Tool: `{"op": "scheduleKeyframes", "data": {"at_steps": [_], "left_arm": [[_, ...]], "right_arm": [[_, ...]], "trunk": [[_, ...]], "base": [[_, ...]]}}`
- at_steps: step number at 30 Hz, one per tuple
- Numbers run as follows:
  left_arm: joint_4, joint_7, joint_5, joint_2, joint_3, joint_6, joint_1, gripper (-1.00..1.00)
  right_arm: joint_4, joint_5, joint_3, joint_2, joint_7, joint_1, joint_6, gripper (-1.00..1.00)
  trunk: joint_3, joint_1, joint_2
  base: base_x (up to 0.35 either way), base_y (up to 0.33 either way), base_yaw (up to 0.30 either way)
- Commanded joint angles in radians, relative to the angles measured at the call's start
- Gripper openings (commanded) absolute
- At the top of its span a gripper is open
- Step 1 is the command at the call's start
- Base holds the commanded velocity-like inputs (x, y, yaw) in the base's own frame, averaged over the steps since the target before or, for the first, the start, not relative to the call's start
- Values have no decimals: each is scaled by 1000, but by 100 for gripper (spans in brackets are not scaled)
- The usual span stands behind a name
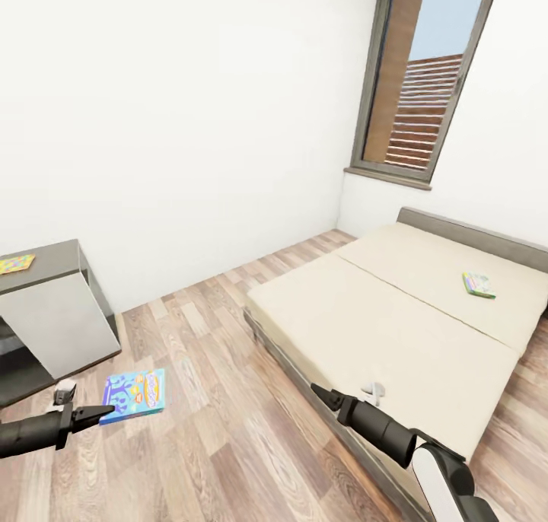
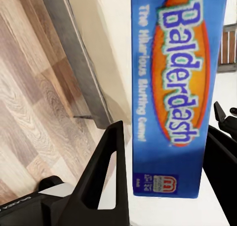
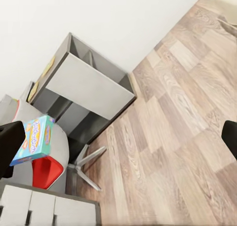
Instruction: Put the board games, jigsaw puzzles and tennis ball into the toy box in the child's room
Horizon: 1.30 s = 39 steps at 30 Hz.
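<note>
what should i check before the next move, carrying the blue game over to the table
1. Blue board game held in the left claw: ok, held by its edge between the fingers.
2. Right claw free for another item: ok, it is open and empty.
3. Second board game on the bed: not ok, not yet collected.
4. Table in reach: not ok, it stands off to the robot's left.
5. Toy box located: cannot tell.
</note>
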Motion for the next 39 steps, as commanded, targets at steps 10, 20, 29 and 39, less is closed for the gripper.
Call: {"op": "scheduleKeyframes", "data": {"at_steps": [10, 20, 29, 39], "left_arm": [[0, -6, 2, -2, 3, 9, -1, -100], [0, -5, 1, -3, 3, 9, -1, -100], [0, -11, 3, -3, 3, 10, -1, -100], [0, -4, 1, -3, 3, 11, -1, -100]], "right_arm": [[-2, -6, 0, 0, -1, -1, 9, 100], [-2, -6, 0, 0, -1, -1, 10, 100], [-1, -5, 20, 0, -2, -2, 10, 100], [-1, -3, 26, 0, -2, -2, 9, 100]], "trunk": [[-1, 0, -1], [-1, 0, -1], [5, -8, 13], [36, -46, 83]], "base": [[0, 0, 289], [135, 114, 289], [64, 49, 289], [3, 2, 289]]}}
